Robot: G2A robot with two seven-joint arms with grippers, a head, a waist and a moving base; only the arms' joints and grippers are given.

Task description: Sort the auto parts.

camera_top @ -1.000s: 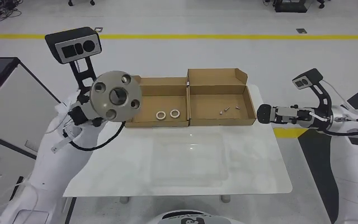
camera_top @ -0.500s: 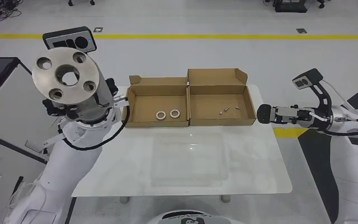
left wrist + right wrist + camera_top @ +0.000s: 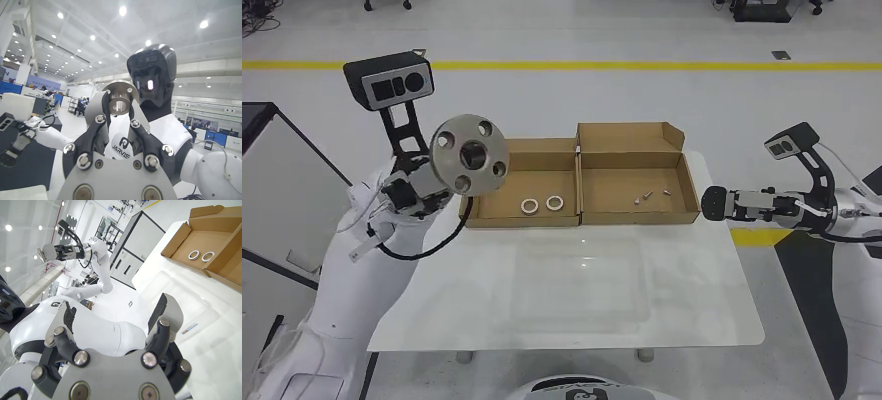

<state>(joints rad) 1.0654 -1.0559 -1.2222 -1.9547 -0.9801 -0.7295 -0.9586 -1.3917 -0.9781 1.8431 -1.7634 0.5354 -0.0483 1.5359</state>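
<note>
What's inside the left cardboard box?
The box holds two white rings, side by side near its front wall. From above, the flanged metal part in the left end effector covers its far left corner; the right wrist view shows bare floor there.

Grey metal flange [image 3: 470, 155] with four bolt holes, tilted, held aloft upper left in the left gripper [image 3: 118, 108]. Two white rings [image 3: 529, 206] lie flat in the left cardboard box [image 3: 504, 160], small bolts [image 3: 642, 198] in the right cardboard box [image 3: 627, 135].

text: JARVIS on the robot's chest | sticker [image 3: 189, 329] on clear tray [image 3: 175, 294]: too small to read
</note>
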